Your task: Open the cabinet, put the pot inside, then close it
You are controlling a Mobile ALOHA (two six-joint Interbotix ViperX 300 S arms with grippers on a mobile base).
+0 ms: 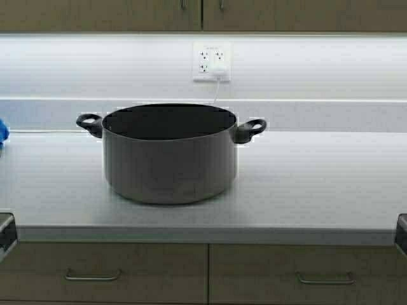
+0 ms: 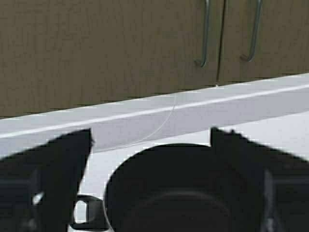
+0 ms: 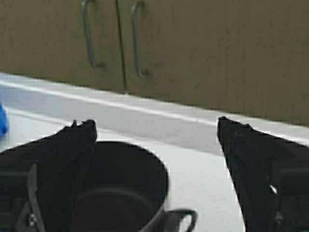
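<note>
Pot (image 1: 169,164): round, matte grey, dark inside, two black loop handles; on smooth white countertop (image 1: 318,184). Cabinet (image 3: 203,48): beige wood-grain doors above the pot, shut. Left hand (image 2: 150,159) and right hand (image 3: 155,145): spread open near the pot.

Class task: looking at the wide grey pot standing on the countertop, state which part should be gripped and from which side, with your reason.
Probably the wide, lidless grey pot is best taken by its two black loop handles, one arm from each side. It stands upright, and the body looks too wide for one gripper.

The left gripper (image 2: 150,159) has two broad, matte black fingers (image 2: 58,169) with angular tips. The right gripper (image 3: 155,154) looks alike, a small screw showing low on one finger.
</note>
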